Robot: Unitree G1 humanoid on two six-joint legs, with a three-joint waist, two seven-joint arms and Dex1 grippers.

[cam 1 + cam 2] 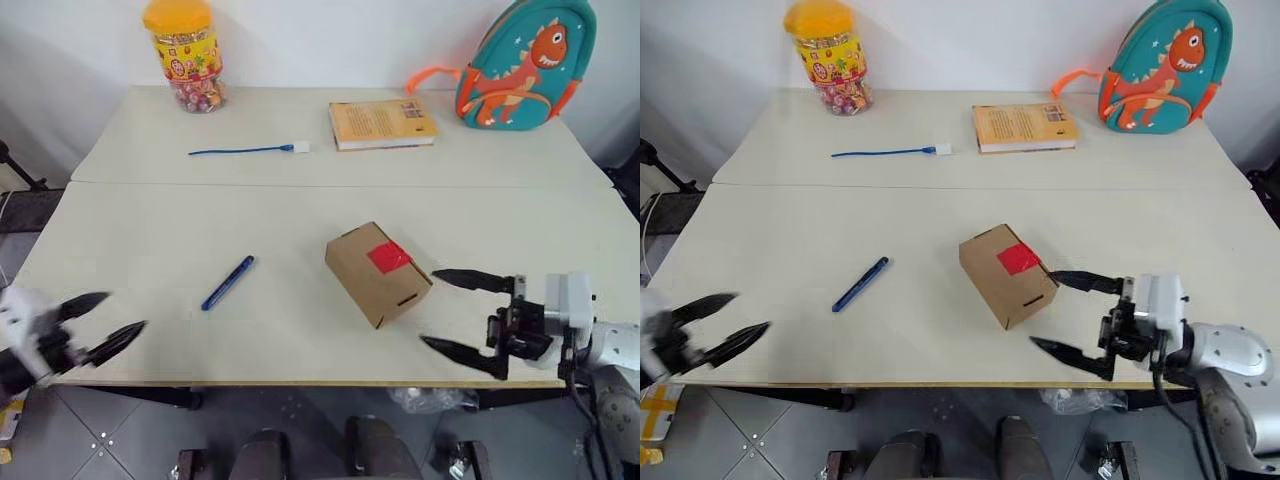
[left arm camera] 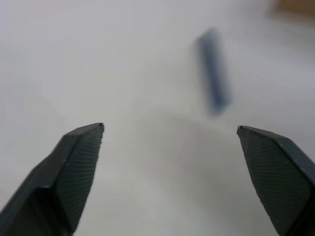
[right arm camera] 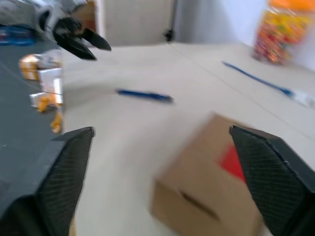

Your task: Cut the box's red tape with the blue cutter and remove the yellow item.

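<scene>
The brown cardboard box (image 1: 377, 273) lies right of the table's middle, with the red tape (image 1: 388, 257) square over its lid seam. To its left the slim blue cutter (image 1: 228, 282) rests on the table, slanted. My left gripper (image 1: 125, 312) hangs open at the front left corner, short of the cutter (image 2: 212, 83), with nothing between its fingers. My right gripper (image 1: 428, 307) stands wide open just right of the box (image 3: 211, 196), pointing left toward it and apart from it. The yellow item is hidden.
Along the back stand a yellow-lidded candy jar (image 1: 185, 55), a thin blue cable (image 1: 245, 150) with a white plug, a yellow-orange book (image 1: 382, 123) and a teal dinosaur backpack (image 1: 525, 65). Both grippers sit near the table's front edge (image 1: 300, 380).
</scene>
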